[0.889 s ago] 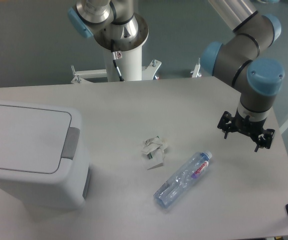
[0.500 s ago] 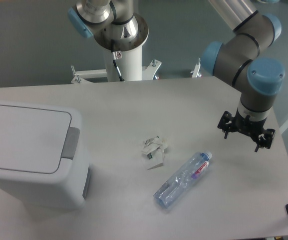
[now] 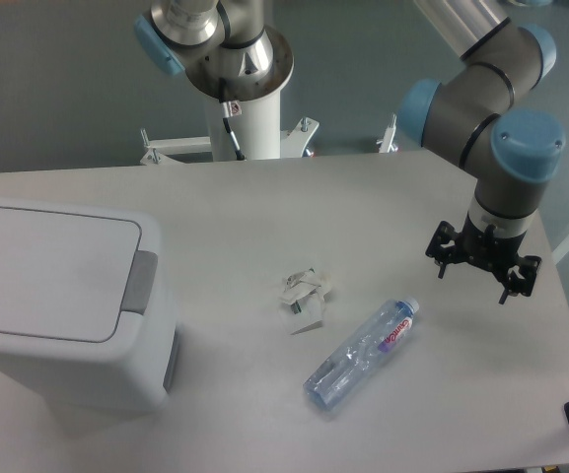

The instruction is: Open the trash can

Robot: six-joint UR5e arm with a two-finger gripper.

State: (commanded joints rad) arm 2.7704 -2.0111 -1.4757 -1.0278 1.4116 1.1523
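Trash can (image 3: 62, 301) at far left of tabletop (image 3: 264, 212), lid (image 3: 52, 271) flat and closed, grey latch (image 3: 143, 283) on lid's right edge, facing centre. Can partly cut off by left frame edge.

Gripper (image 3: 481, 268) over right side of tabletop, well apart from the can, pointing down, hanging above the surface w/ nothing in it. Dark fingers look splayed out to both sides, so reads as spread; detail small, low confidence. Arm (image 3: 481, 108) comes in from top right, blue caps on joints.

Mid-tabletop: crumpled clear wrapper (image 3: 304, 296), btwn can and gripper. Just right of it and nearer the camera: clear plastic bottle (image 3: 361, 352) lying on its side, diagonal, cap end toward upper right, red label text, not touching wrapper. Gripper near the bottle's cap end but clear of it.

White arm pedestal (image 3: 245, 99) behind the tabletop's far edge.
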